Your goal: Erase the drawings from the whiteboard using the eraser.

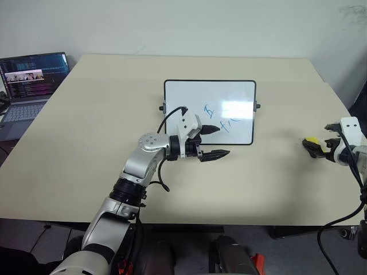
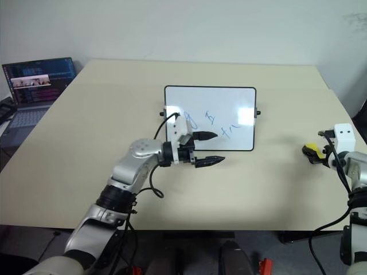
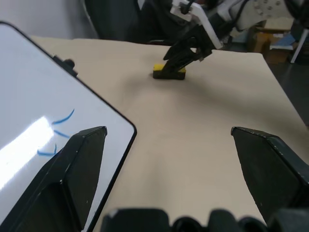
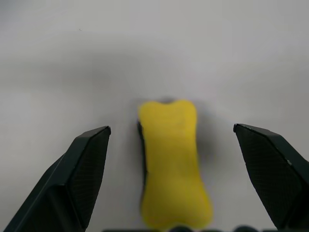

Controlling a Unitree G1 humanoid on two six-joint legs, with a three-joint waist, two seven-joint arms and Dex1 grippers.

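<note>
An open grey laptop (image 1: 28,86) sits at the far left edge of the beige desk (image 1: 86,160). The left gripper (image 1: 213,141), released with fingers spread, hovers at the near edge of the black-framed glossy whiteboard (image 1: 229,94) bearing blue marker drawings (image 1: 221,120). At far right, the small yellow eraser block (image 4: 174,159) lies between the spread, released fingers of the right gripper (image 1: 319,148).

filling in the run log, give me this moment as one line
left end effector: open, at whiteboard lower edge | right end effector: open, straddling eraser, no grip | drawings: unerased
</note>
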